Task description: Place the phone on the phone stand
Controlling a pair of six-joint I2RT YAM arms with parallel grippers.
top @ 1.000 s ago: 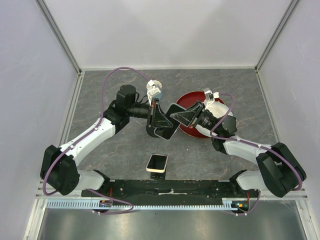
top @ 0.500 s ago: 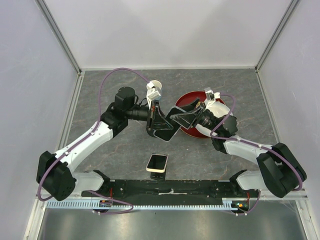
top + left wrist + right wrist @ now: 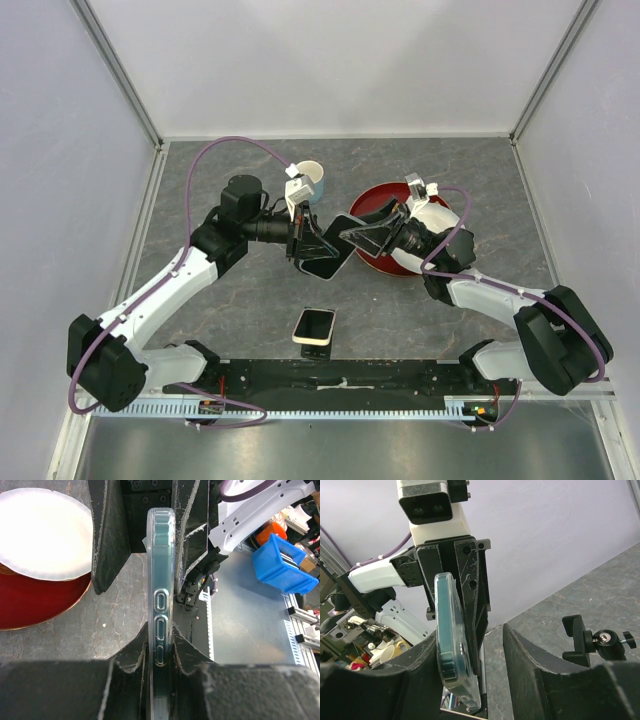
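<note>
At the left of the top view, the left arm point(image 3: 170, 280) reaches up and rightward to the middle of the frame, just below a white cup point(image 3: 312, 176). The left jaws are pressed onto the phone point(image 3: 330, 262), pinching one end and holding it clear of the counter point(image 3: 480, 180). The left wrist view shows that grip edge-on. The phone, in a clear bluish case with its side buttons facing the camera, runs straight out from between the jaws toward the top of the frame. Its long axis lies diagonally across the top view, from lower left to upper right. Straight down the frame from it, well apart and near the rail at the arms' bases, lies a small low piece with a dark face and a pale near edge. I take it for the phone stand point(image 3: 314, 327), though its shape cannot be told from above. Further right, the right jaws are spread and straddle the phone's free end. In the right wrist view the phone sits close to one finger with open space before the other, so they are not gripping it. Behind them sits a red bowl point(image 3: 378, 193). As I judge it, the stand is about equally near either arm, and whichever arm carries the phone must bring it down the frame toward the bases.
</note>
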